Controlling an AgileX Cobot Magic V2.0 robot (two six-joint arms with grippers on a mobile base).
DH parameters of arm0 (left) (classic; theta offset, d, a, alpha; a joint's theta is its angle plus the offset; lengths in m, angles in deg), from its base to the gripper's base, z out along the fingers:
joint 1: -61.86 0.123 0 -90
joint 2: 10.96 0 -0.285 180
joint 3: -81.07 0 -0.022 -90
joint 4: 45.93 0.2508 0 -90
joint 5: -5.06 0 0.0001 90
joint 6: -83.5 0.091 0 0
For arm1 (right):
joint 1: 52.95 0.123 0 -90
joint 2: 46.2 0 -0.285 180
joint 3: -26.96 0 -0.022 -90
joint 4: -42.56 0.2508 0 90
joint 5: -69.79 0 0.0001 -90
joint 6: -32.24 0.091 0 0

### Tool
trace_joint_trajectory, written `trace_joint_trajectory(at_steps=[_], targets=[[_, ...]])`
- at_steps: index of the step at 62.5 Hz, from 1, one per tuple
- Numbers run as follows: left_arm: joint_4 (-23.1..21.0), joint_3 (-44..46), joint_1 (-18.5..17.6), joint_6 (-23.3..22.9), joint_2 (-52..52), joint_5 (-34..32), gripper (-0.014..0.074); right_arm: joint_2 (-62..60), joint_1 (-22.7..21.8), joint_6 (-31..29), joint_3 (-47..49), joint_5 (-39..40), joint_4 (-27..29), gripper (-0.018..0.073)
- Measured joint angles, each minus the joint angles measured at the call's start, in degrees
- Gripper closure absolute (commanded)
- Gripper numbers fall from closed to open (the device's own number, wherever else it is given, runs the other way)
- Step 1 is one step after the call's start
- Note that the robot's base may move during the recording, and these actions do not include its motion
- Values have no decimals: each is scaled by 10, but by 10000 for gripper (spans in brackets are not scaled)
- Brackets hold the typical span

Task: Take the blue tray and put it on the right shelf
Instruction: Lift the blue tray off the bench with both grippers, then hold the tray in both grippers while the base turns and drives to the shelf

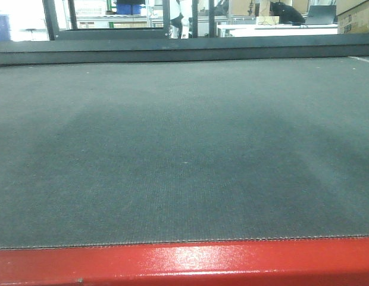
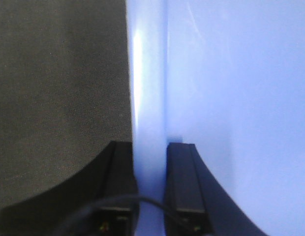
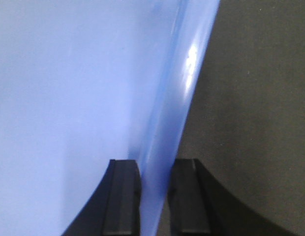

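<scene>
The blue tray fills the right of the left wrist view, its glossy rim running up the middle. My left gripper is shut on that rim, one finger inside the tray and one outside. In the right wrist view the blue tray fills the left, and my right gripper is shut on its opposite rim the same way. Neither the tray nor the grippers show in the front view. The right shelf is out of view.
The dark-matted table with a red front edge spreads across the front view. The mat also lies under the tray in the left wrist view and the right wrist view. Racks, bins and desks stand far behind.
</scene>
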Motion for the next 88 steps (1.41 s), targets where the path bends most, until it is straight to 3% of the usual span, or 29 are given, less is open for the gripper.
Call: trace_joint_trajectory(at_steps=[88], targets=[[2,0,0,0,0,0,645,0,2,0,0,2,2,502]])
